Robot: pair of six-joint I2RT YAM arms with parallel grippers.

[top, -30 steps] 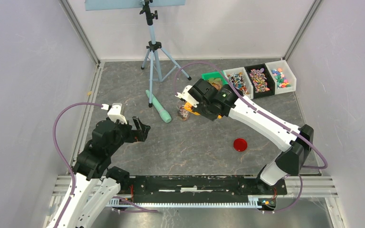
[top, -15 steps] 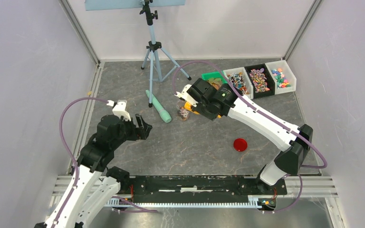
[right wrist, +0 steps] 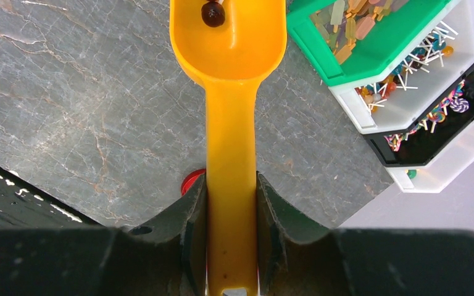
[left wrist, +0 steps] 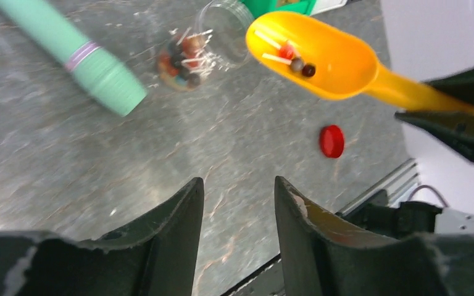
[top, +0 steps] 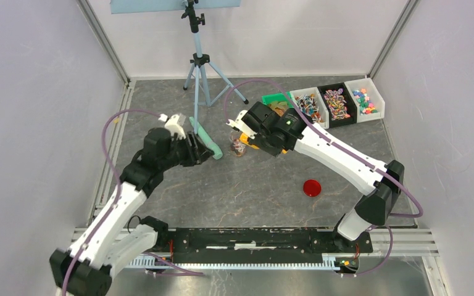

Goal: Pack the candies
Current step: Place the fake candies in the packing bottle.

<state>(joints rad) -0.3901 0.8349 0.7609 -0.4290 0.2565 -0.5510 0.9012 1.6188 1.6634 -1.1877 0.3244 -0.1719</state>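
Note:
Several candies (left wrist: 181, 57) lie in the bottom of a clear jar (left wrist: 223, 38), seen from above as the jar (top: 239, 147). More candies (left wrist: 297, 61) sit in the bowl of an orange scoop (left wrist: 327, 58), which hovers just right of the jar's mouth. My right gripper (right wrist: 231, 182) is shut on the scoop's handle (right wrist: 231, 142); one dark candy (right wrist: 213, 12) shows in the bowl. My left gripper (left wrist: 239, 192) hangs open over bare floor, left of the jar, with nothing between its fingers. From above, the left gripper (top: 202, 152) is beside a green cylinder.
The mint-green cylinder (top: 207, 139) lies left of the jar. A red round lid (top: 311, 187) rests on the floor to the right. Green (top: 276, 100), white (top: 308, 105), black (top: 337, 103) and white (top: 365, 98) bins of sweets line the back right. A tripod (top: 200, 68) stands behind.
My left arm has swung forward and right, toward the green cylinder and the jar, and its jaws have narrowed. The right arm and the scoop have stayed put.

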